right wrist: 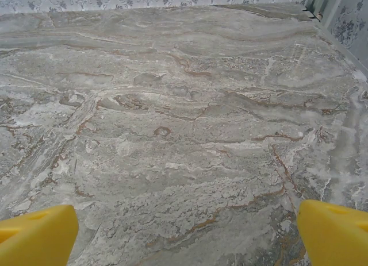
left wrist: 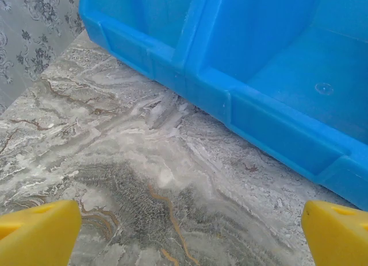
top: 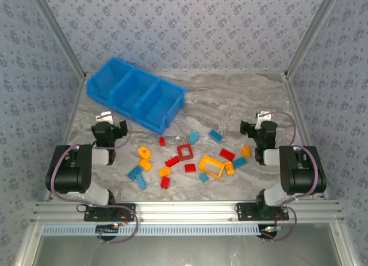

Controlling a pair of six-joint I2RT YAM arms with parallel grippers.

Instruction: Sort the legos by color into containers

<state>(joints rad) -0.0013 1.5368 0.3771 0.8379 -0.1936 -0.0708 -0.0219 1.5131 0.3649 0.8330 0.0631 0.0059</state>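
While the left gripper [top: 111,124] and the right gripper [top: 260,123] stand released and empty, nothing is sorted.
Red, light blue and yellow-orange plastic toy bricks [top: 190,168] lie scattered right of and nearer than the bright blue three-compartment plastic bin [top: 99,89]. The left gripper sits just before that bin; the right gripper, well to its right.

Grey-blue walls [top: 184,24] with a small flower pattern close in three sides. The tabletop [top: 241,99] is grey marble veined with brown. Metal posts [top: 56,30] slant up the corners; a metal rail [top: 184,209] lines the near edge.
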